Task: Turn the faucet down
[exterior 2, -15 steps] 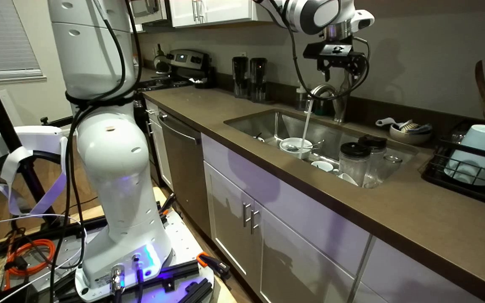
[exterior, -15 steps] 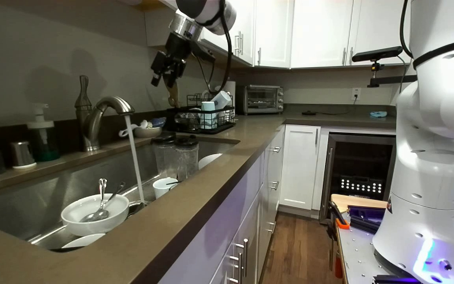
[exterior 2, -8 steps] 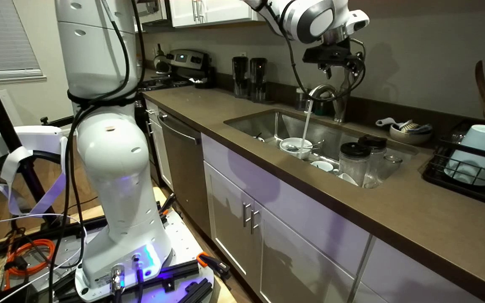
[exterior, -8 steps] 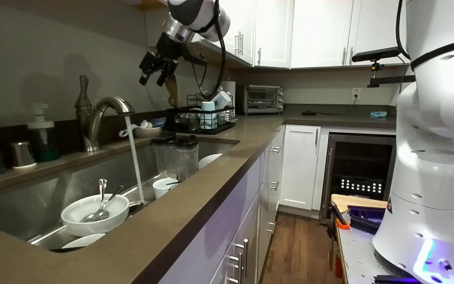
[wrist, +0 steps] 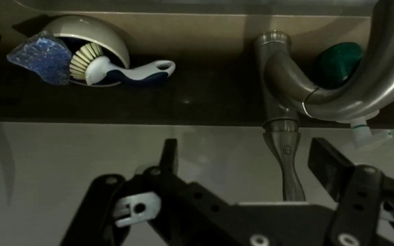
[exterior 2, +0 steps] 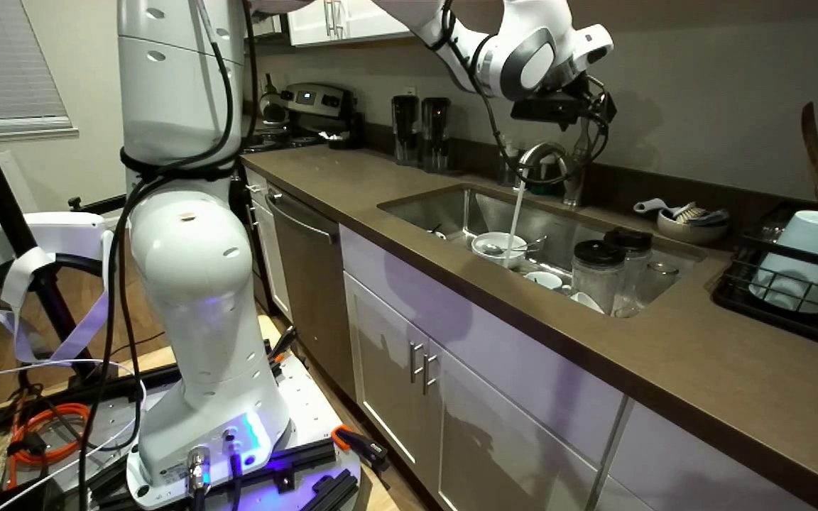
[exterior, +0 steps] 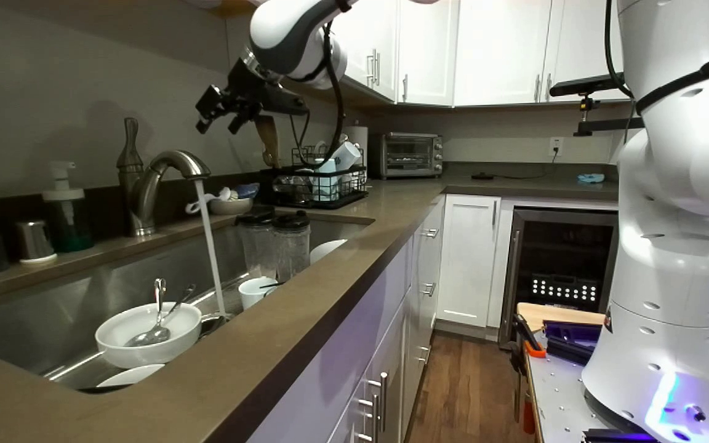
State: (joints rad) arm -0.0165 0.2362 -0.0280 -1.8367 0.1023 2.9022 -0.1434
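Water (exterior: pixel 210 252) is pouring from the faucet (exterior: pixel 150 183), which is standing behind the sink (exterior: pixel 53 320) with its spout (exterior: pixel 185 162) arching out over it and its handle (exterior: pixel 130 144) pointing straight up. The arm (exterior: pixel 293 43) is hanging high over the counter (exterior 2: pixel 700 348), and here's the gripper (wrist: pixel 246 160): it's hovering higher than the spout, angling down toward the wall (exterior: pixel 47 67), its two fingers (wrist: pixel 330 167) standing wide apart and holding nothing. From the wrist, the handle is showing between them, sitting closer to one finger than to the other, with a gap on each side; in an exterior view, black casing (exterior 2: pixel 554 110) is blocking the fingers. Down in the sink, the stream is landing near a white bowl (exterior: pixel 157 355), where a spoon (exterior: pixel 158 335) is leaning with its shaft up. A mug (exterior: pixel 250 298) is sitting farther along, and two jars (exterior: pixel 292 255) with dark lids are standing side by side past it. A soap bottle (exterior: pixel 70 224) is flanking the faucet on one side, while on the other a beige bowl (wrist: pixel 87 27) is cradling a brush (wrist: pixel 139 72) and something blue (wrist: pixel 43 59). Beyond that, a black rack (exterior 2: pixel 792 323) is holding a pale blue cup (exterior 2: pixel 814 234).
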